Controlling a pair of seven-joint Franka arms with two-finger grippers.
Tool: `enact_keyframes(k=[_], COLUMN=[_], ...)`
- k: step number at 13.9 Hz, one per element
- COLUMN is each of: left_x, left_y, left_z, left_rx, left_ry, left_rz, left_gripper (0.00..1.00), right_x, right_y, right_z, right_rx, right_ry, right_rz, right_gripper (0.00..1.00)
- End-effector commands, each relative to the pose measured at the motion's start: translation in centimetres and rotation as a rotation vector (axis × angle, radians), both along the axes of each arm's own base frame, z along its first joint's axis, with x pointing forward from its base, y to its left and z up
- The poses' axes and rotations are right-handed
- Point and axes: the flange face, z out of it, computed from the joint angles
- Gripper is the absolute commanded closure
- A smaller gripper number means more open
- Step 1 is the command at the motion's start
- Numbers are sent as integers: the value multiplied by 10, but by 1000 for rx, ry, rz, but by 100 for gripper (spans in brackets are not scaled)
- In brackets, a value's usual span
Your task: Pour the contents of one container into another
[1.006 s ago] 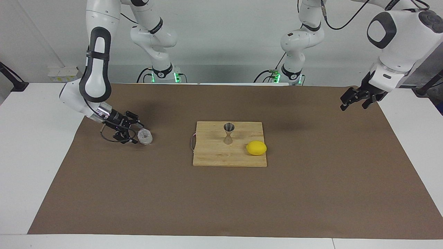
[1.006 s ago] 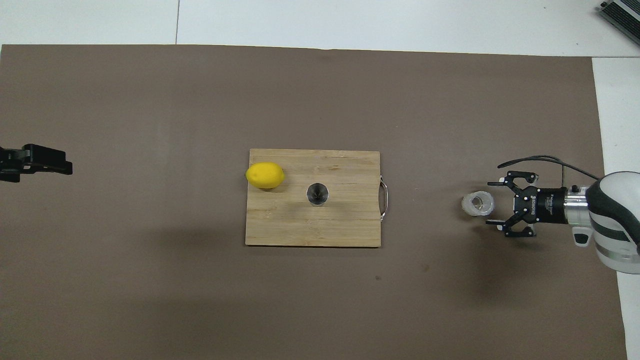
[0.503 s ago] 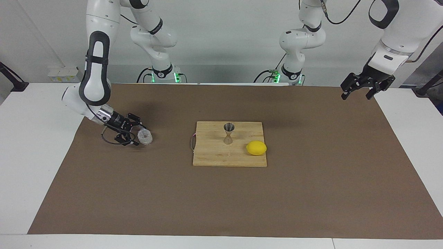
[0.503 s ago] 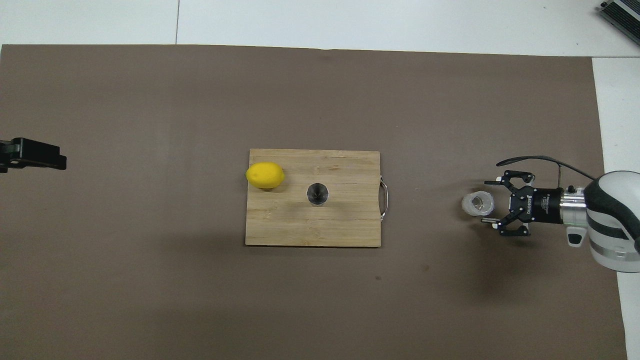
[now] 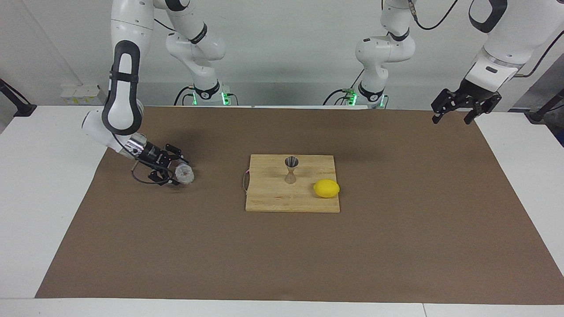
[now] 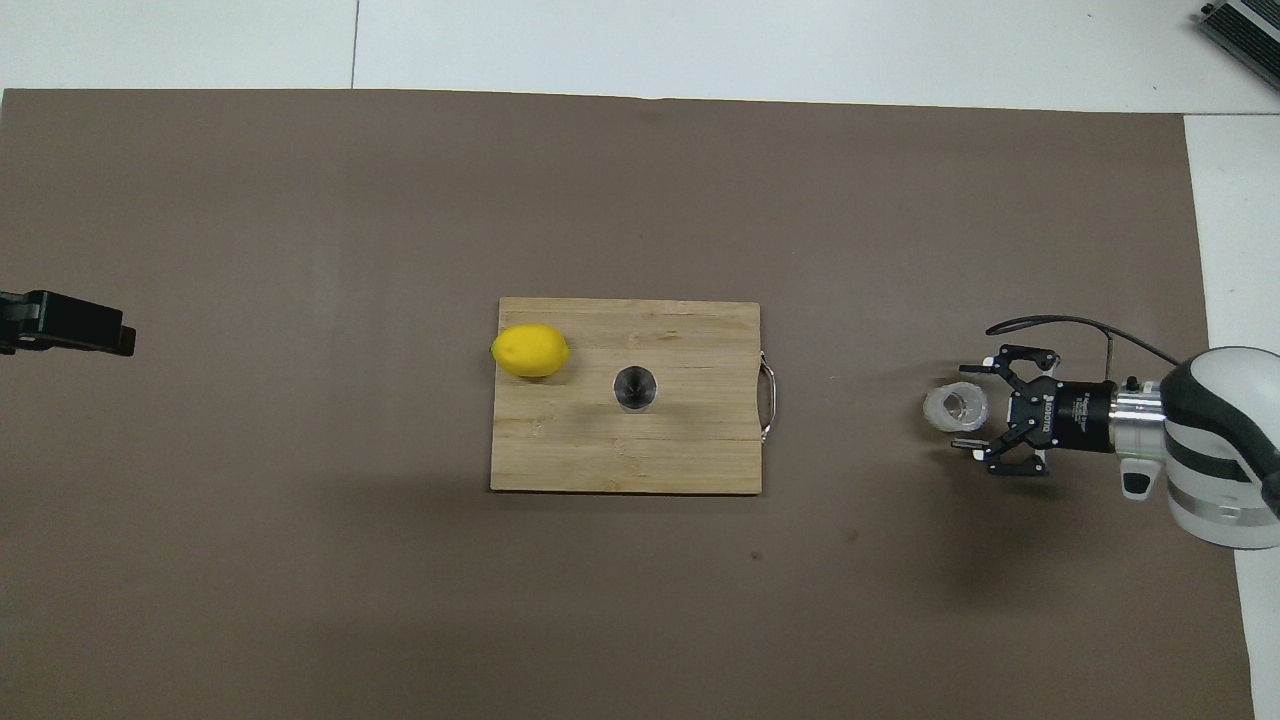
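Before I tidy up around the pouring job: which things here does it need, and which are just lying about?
Needed:
- glass cup
- steel jigger
- right gripper, open at the cup

Lying about:
- lemon
- cutting board under the jigger
- left gripper, waiting

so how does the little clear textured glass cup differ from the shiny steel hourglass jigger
The clear textured glass cup is squat and see-through; the shiny steel hourglass jigger is taller, narrow-waisted and opaque. The cup sits on the brown mat, the jigger on the wooden cutting board. Both stand upright, mouths up.
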Motion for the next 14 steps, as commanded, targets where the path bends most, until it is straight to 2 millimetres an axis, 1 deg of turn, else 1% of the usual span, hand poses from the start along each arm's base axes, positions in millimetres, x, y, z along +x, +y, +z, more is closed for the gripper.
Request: enact_keyframes(k=[1, 4, 7, 8, 10, 11, 14], left_x=[-12, -13, -18, -19, -19, -19, -19], left_y=[-4, -24, -26, -29, -29, -29, -27], left_z=[9, 7, 1, -1, -1, 0, 0], left_rx=[20, 24, 27, 28, 27, 27, 27], left_ry=[11, 7, 16, 21, 20, 19, 21], left_rz=[-41, -69, -14, -6, -20, -18, -11], left_gripper=[0, 0, 0, 0, 0, 0, 0], right_x=[-3, -2, -5, -5, -7, -6, -7], right_y=[3, 2, 8, 9, 7, 9, 9], right_z=[-3, -2, -6, -6, -10, -10, -10], right_rx=[15, 18, 18, 17, 2, 8, 9], right_ry=[-26, -42, -33, -34, -32, -33, -34], right_rz=[-6, -10, -3, -2, -17, -25, -29], right_gripper=[0, 0, 0, 0, 0, 0, 0])
